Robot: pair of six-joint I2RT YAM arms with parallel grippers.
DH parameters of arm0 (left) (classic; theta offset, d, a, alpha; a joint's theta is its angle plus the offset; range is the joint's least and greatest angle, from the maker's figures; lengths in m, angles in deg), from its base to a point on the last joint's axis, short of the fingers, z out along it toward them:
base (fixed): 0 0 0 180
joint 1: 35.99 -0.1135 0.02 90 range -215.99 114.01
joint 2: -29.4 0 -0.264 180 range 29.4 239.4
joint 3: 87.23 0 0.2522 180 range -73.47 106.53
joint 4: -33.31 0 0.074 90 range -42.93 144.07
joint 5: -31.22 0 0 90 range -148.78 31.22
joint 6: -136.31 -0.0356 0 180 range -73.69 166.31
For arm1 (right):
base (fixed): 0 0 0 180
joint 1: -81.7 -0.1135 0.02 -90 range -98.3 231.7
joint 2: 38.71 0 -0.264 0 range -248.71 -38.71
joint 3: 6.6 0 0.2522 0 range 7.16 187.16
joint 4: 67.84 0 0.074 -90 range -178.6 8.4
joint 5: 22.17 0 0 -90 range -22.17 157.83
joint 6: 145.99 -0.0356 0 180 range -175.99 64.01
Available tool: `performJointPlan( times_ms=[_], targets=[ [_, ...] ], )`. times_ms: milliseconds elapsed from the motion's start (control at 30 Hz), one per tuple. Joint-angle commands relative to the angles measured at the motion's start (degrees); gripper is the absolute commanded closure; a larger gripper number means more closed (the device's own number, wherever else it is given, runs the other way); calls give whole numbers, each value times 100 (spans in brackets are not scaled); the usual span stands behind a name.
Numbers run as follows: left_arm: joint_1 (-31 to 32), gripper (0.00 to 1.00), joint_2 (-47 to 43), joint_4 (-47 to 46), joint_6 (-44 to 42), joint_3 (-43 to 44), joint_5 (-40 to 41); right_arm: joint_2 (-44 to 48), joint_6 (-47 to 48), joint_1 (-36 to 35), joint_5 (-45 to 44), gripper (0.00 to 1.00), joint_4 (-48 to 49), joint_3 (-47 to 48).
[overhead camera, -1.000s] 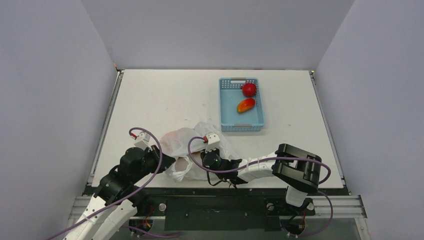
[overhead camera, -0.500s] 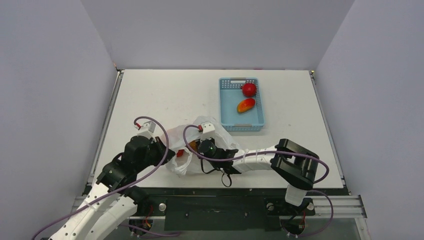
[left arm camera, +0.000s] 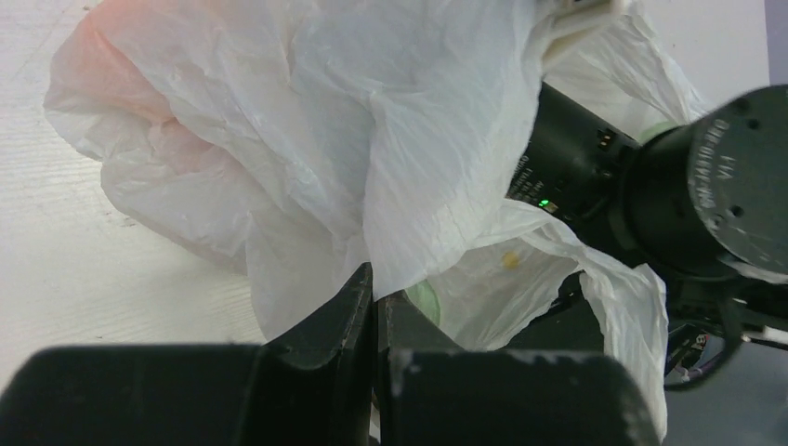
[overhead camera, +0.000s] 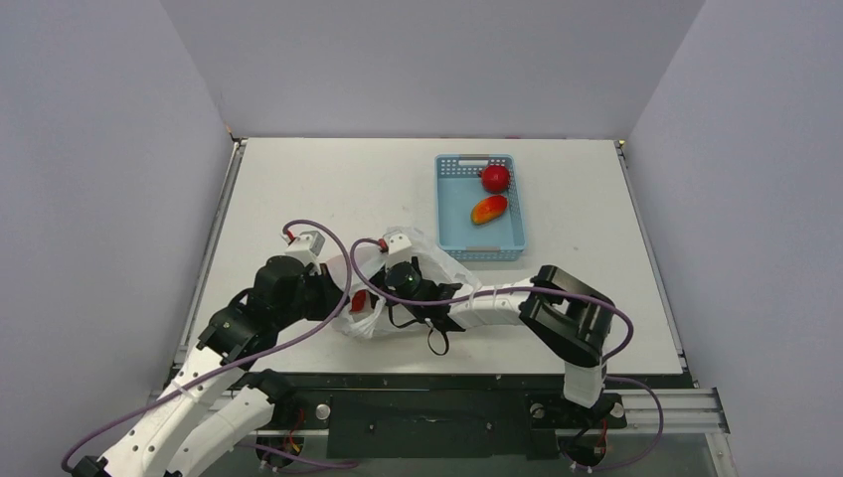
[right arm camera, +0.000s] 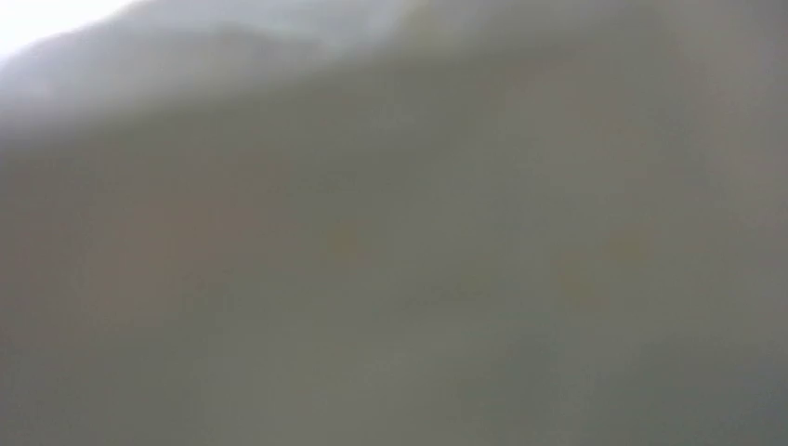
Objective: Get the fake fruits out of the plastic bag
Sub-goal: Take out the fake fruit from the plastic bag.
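Left gripper (left arm camera: 374,307) clenched on plastic bag (left arm camera: 372,139) near desk's front edge. Right gripper (overhead camera: 378,293) buried in bag, state unreadable. Reddish fruit (overhead camera: 358,299) probably just left of it.

Not much to read here, honestly. The only real lettering is in the left wrist view. A line of small white print curves round the black motor cap (left arm camera: 734,177) at the right edge, and there's another tiny white line on the black housing (left arm camera: 567,158) just beside it. Both are turned sideways and too small for me to make out. The plastic bag (left arm camera: 418,121) carries a little yellow-orange mark (left arm camera: 509,260), more of a blob than a letter. The top view has nothing legible, and the right wrist view is pure blur.
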Motion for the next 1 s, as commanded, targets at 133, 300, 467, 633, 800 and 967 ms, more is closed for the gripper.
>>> performJointPlan(
  times_ms=[133,300,467,633,800,967],
  targets=[
    [188,100,-297,-150,-25,-65,274,-762,362,48,-30,31,51,614],
    [347,100,-272,-106,22,-55,452,-950,439,45,-143,38,-42,699],
    [472,100,-343,-44,106,-53,679,-849,537,47,-56,68,-271,933],
    [692,100,-472,163,332,23,1258,-463,477,45,206,98,-433,967],
    [795,100,-749,424,502,132,2460,41,311,55,1013,100,-691,1084],
    [753,100,-797,90,-493,214,2770,712,112,70,1327,100,-829,1014]
  ],
)
